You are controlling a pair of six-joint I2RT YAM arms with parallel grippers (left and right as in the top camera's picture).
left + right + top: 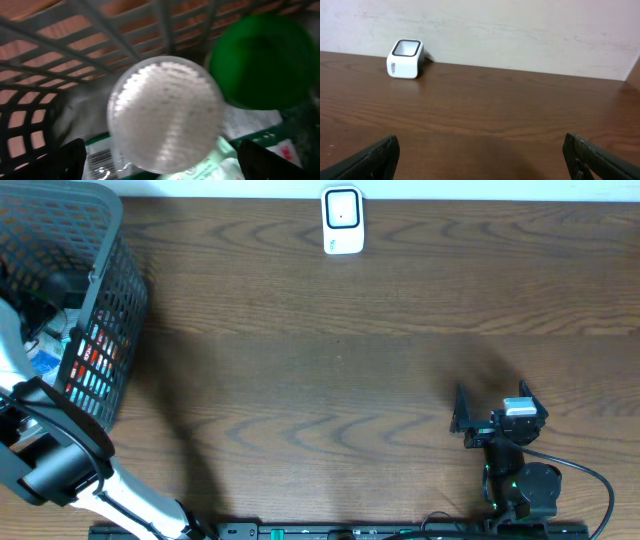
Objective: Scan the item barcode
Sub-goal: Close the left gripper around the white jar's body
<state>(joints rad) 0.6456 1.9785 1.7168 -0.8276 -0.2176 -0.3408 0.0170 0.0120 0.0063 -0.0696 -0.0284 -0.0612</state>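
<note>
My left gripper (162, 167) is down inside the black mesh basket (105, 290) at the table's far left, jaws open wide. Just ahead of its fingertips (60, 161) is a round clear-lidded item (165, 115), blurred and not held. A green round item (262, 60) lies to its right. Below them are a barcode label (102, 162) and a white-and-green packet (222, 162). The white scanner (342, 220) stands at the table's back edge, also seen in the right wrist view as the scanner (405, 58). My right gripper (487, 420) rests open and empty at the front right.
The basket's mesh wall (60, 60) is close behind the items. The left arm (60, 460) runs from the front edge up into the basket. A wall (520, 30) rises behind the table. A cable (590, 480) trails from the right arm's base.
</note>
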